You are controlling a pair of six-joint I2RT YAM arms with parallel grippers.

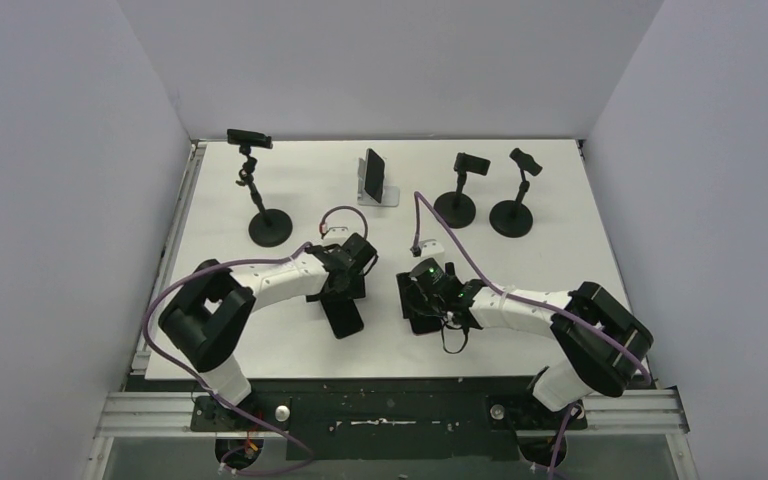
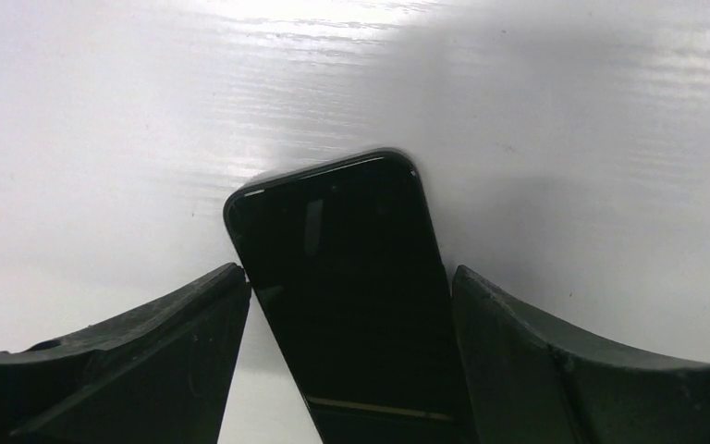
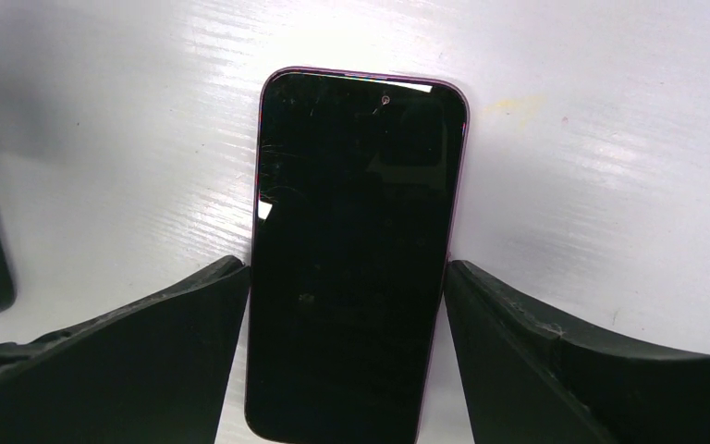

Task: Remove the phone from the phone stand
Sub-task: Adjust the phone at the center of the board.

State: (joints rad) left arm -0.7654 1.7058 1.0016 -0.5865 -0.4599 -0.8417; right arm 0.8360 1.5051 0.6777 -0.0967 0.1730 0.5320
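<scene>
Near the front of the white bench [image 1: 580,250], two phones lie flat, one under each arm. Around the black phone [image 2: 333,231] the left gripper [image 2: 347,277] stands wide. The phone lies slightly askew between the fingers, whose tips sit right at its long edges. I cannot tell whether they press on it. The right gripper [image 3: 345,268] straddles the pink-rimmed phone [image 3: 351,203] squarely in the same way, and its grip is just as unclear. The two phones lie near each other but apart, with bare bench on their outer sides. Along the far edge, well apart from both grippers, stand a tall black stand [image 1: 260,205], a silver stand [image 1: 388,196], a short black stand [image 1: 455,208] and a rightmost stand [image 1: 512,216]. Plain pale walls [image 1: 60,150] close the bench in at left, back and right.
</scene>
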